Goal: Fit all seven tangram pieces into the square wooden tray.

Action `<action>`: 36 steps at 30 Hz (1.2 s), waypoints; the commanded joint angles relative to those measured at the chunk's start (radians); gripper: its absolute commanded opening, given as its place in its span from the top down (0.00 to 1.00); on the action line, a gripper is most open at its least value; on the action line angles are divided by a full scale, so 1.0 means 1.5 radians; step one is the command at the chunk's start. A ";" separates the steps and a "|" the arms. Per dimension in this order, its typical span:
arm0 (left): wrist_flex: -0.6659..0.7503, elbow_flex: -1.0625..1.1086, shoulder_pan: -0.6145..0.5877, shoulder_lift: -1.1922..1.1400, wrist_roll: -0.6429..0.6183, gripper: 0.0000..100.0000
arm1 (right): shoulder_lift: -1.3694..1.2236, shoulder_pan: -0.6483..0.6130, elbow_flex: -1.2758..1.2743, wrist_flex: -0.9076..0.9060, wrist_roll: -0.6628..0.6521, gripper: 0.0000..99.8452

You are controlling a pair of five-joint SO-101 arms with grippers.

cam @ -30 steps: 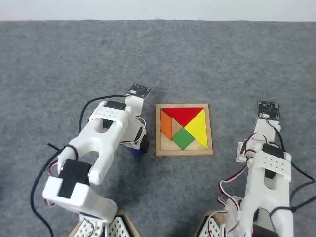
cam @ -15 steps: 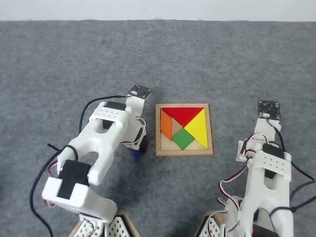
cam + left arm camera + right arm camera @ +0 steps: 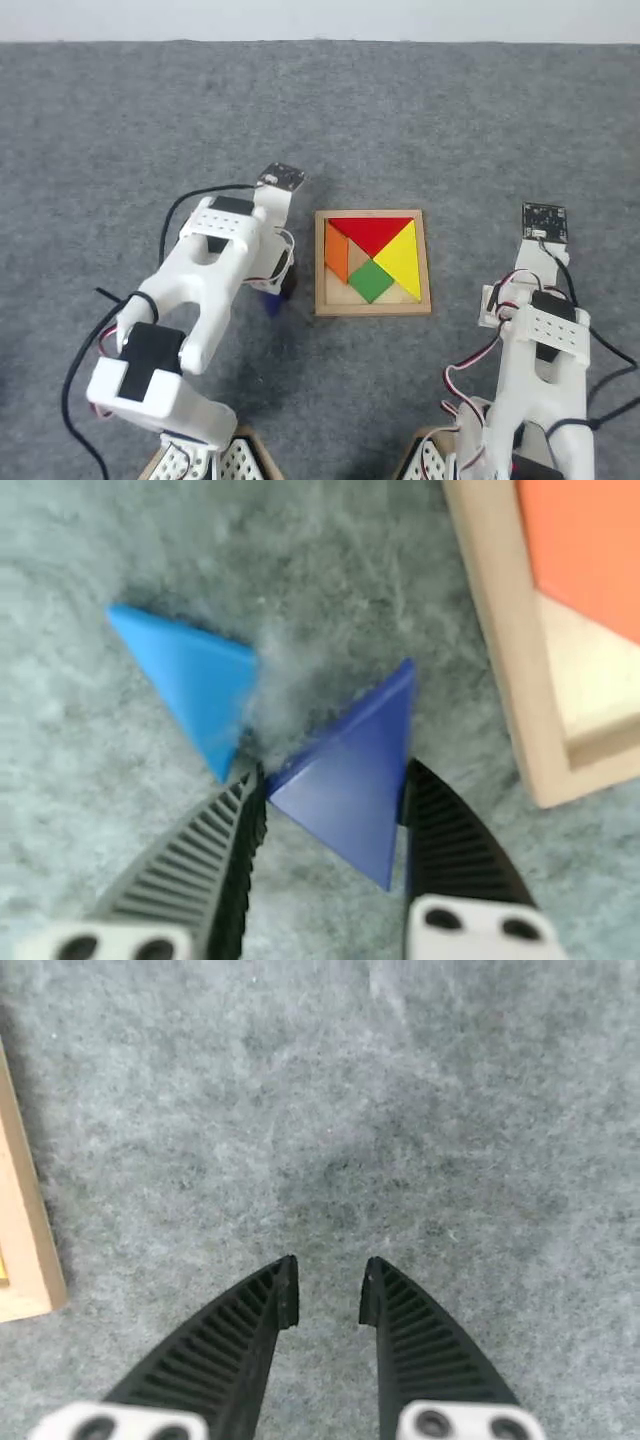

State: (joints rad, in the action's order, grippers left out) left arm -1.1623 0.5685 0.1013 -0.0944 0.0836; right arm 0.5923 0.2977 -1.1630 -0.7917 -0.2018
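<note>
Okay, tray [image 3: 372, 309] first: I count four pieces seated in it. The red triangle [image 3: 372, 232] is at 12 o'clock, the yellow triangle [image 3: 404, 260] at 3, the orange piece [image 3: 336, 262] at 9 and the green square [image 3: 371, 282] at 6, with bare wood showing at both lower corners. Out at 8 o'clock from the tray, on the grey carpet [image 3: 480, 130], my left gripper [image 3: 333, 778] has its fingers clamped on a dark blue triangle [image 3: 350, 770], one finger on each side, close to the tray's outer wall. I can't tell whether it's off the carpet. A light blue triangle [image 3: 190, 685] lies flat just beside it, one tip almost at a finger. Over at 4 o'clock, my right gripper [image 3: 328, 1290] hangs over carpet near the tray's edge, fingers a little apart, nothing between them.
</note>
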 commanded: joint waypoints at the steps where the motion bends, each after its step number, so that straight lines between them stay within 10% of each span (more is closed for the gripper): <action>1: -0.050 -0.076 0.000 0.037 -0.001 0.83 | 0.029 -0.005 0.005 0.008 0.007 0.87; 25: -0.159 -0.324 0.241 -0.153 -0.467 0.89 | 0.029 -0.004 0.006 0.012 0.008 0.87; 36: -0.270 -0.516 0.248 -0.239 -0.533 0.86 | 0.029 -0.005 0.008 0.012 0.007 0.87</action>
State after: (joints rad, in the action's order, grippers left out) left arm -1.5566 -0.1450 0.4726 -0.4595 -0.6805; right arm 0.5923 0.2961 -1.1630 -0.7917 -0.2018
